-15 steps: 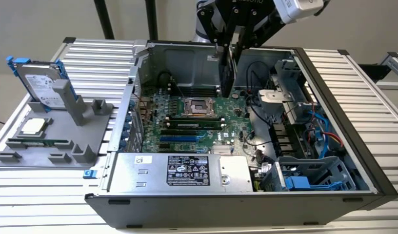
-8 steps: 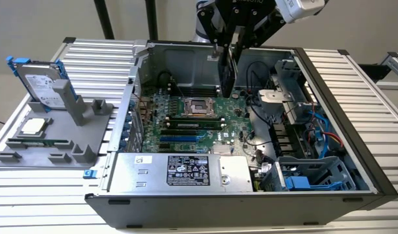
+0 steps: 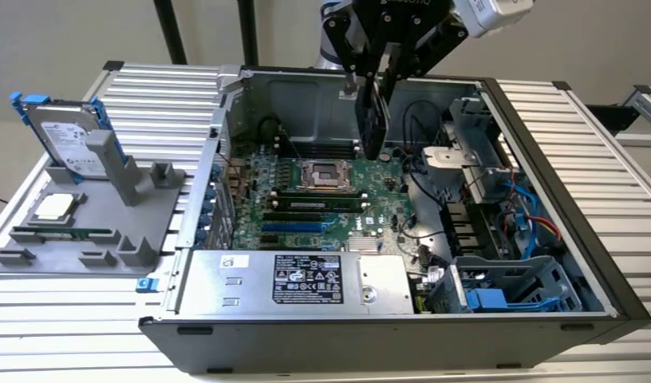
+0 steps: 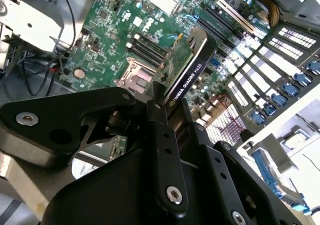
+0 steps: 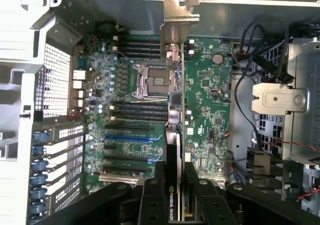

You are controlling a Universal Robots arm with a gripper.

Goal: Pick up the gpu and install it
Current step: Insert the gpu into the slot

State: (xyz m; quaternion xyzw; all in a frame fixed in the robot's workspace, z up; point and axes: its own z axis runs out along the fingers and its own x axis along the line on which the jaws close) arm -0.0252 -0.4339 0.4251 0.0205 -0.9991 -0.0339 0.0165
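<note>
Black hand (image 3: 372,86) grips the gpu (image 3: 372,132), held on edge above the green motherboard (image 3: 304,199).

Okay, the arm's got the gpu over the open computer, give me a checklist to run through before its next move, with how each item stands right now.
1. Grip: the fingers clamp the gpu in both wrist views. Ok.
2. Position: the gpu hangs above the motherboard inside the open case. Ok.
3. Seated in a slot: not yet. Not ok.
4. Lined up with the expansion slots: cannot tell.
5. Hard drive stands in the grey holder outside the case, apart from the gripper. Ok.
</note>
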